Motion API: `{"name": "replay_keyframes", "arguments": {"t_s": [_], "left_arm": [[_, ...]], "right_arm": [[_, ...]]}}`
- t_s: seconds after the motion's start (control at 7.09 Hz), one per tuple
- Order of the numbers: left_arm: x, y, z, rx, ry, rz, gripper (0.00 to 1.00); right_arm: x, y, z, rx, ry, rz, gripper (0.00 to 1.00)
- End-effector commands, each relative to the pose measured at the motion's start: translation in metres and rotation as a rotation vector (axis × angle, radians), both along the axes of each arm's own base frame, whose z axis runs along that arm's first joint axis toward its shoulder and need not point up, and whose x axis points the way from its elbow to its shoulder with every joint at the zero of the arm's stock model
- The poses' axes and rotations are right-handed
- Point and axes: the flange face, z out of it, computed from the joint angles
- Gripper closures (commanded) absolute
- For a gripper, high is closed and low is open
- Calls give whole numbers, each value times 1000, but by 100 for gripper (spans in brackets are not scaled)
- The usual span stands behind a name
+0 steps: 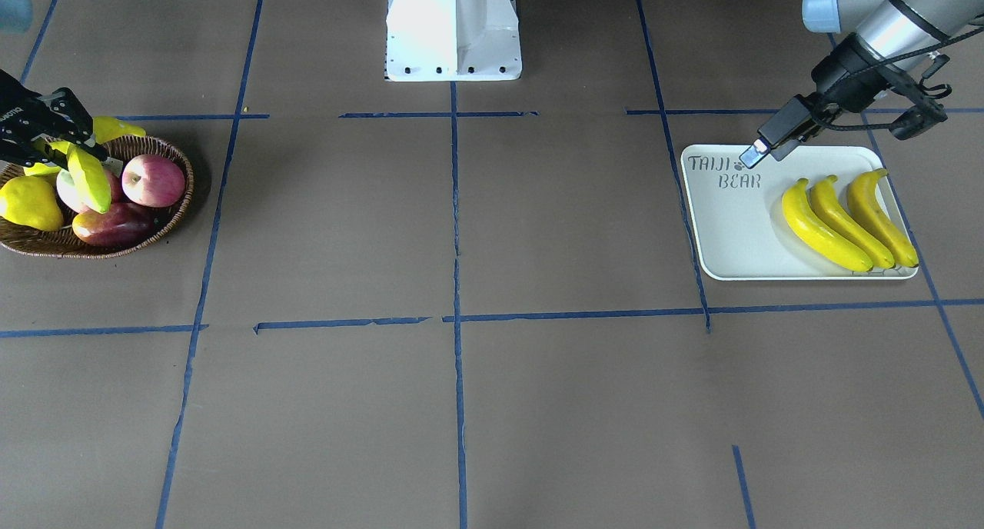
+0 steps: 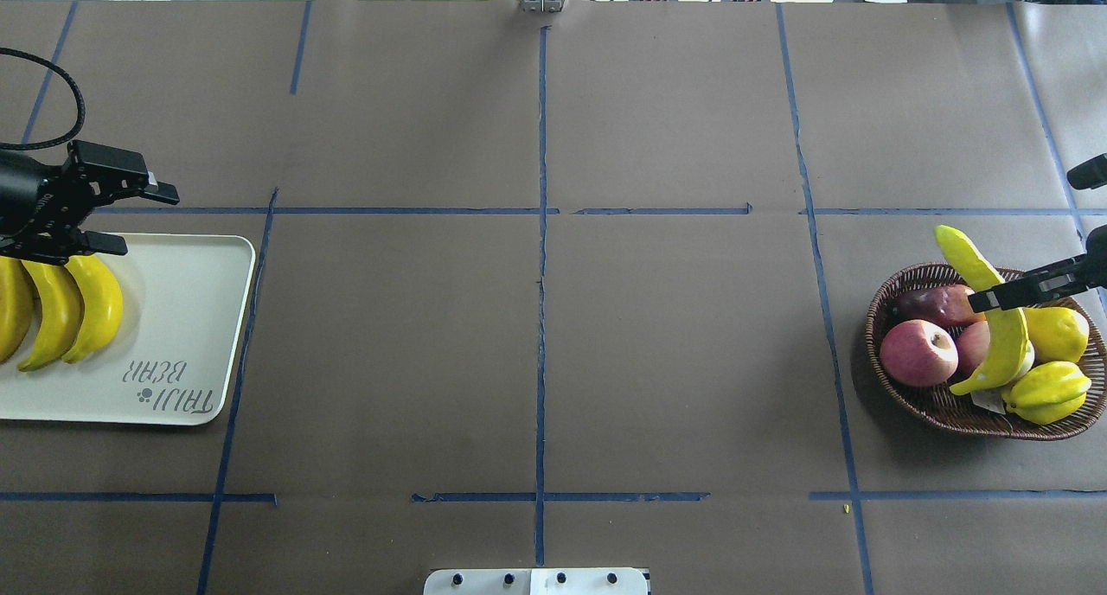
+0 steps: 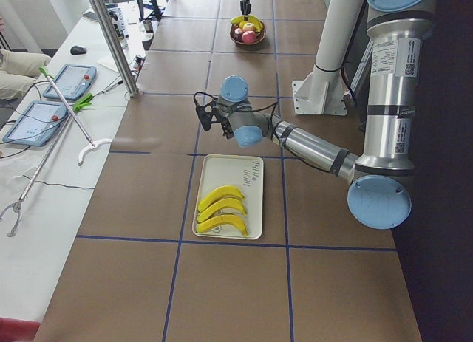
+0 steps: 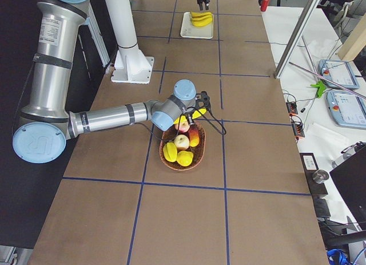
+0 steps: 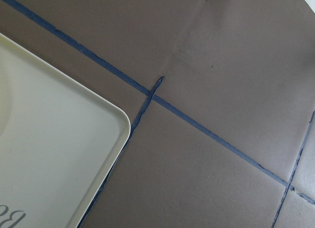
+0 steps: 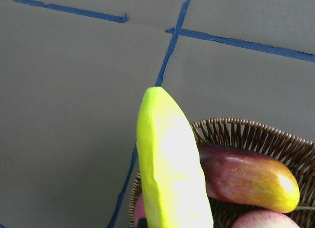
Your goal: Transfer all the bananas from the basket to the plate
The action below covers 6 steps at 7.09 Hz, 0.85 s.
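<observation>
- Grips 1 banana (image 2: 1010, 344) in the right claw (image 2: 995, 301), fingers closed across its middle, over the basket (image 2: 951, 412) at the right end of the tabletop (image 2: 675, 361).
- Holds that banana tilted, far tip poking out past the wicker rim, near tip down among the other fruit; cannot tell whether it touches them.
- Fills the right wrist view with the same banana, rising in front of the lens, with the basket rim and a red-and-yellow mango (image 6: 246, 176) behind it.
- Packs the basket also with a red apple (image 2: 917, 353), a yellow lemon-like fruit (image 2: 1059, 334) and a ridged yellow-green fruit (image 2: 1046, 392), all close together.
- Holds the left claw (image 2: 143, 223) open, fingers spread wide, raised near the plate (image 2: 173, 318) at the left end of the tabletop.
- Shows 3 bananas (image 1: 849, 223) lying on the plate, side by side, curved the same way, crowded toward its outer half.
- Leaves the plate's inner half bare apart from the "TAIJI BEAR" lettering (image 2: 169, 386) on the side nearest the robot.
- Catches in the left wrist view only 1 rounded corner of the plate and blue tape (image 5: 197, 123) lines on the brown tabletop.
</observation>
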Motion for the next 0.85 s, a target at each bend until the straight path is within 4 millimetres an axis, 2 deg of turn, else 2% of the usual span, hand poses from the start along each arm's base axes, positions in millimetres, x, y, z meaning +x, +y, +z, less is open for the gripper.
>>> {"name": "replay_keyframes", "arguments": {"t_s": [0.0,0.28,0.42,0.56,0.7], "left_arm": [[9,4,-23,109,65,20,0],[69,3,-85,210,138,96,0],[92,7,-108,217,166,93,0],[106,8,-131,175,212,81,0],[123,9,-152,192,235,65,0]], "right_arm": [[-17,-25,-59,-35,-83,49,100],[-70,-42,-125,-67,-158,43,100],[-105,-43,-153,-77,-178,53,100],[-141,-40,-187,-92,-209,74,100],[-165,-37,-214,-112,-241,71,100]]}}
